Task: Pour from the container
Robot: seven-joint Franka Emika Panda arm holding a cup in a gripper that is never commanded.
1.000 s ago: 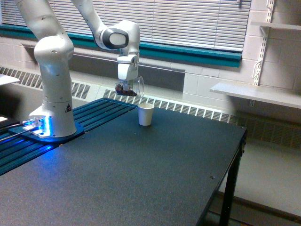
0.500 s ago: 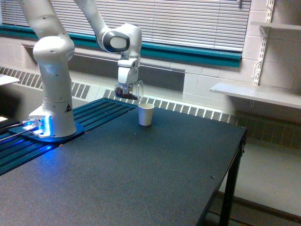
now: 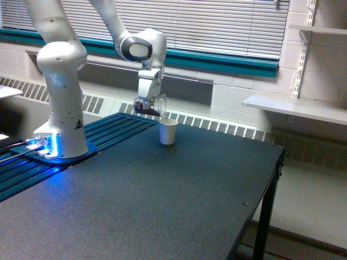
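The container (image 3: pixel 153 104), a small clear plastic cup with dark brown bits at its closed end, hangs tipped on its side in my gripper (image 3: pixel 146 103), which is shut on it. Its open mouth faces the exterior view's right and slightly down, just above and left of the white paper cup (image 3: pixel 168 131). That white cup stands upright on the dark table (image 3: pixel 162 200). The fingertips are hard to make out against the brown contents.
The arm's white base (image 3: pixel 59 135) stands on a blue-lit mount at the exterior view's left, on a ribbed blue-black strip. A window with blinds and a radiator grille run behind the table. The table's edge drops off at the exterior view's right, near a wall shelf (image 3: pixel 293 108).
The gripper with the clear cup has shifted slightly to the exterior view's right and a little lower, closer to the white cup. The white cup has not moved.
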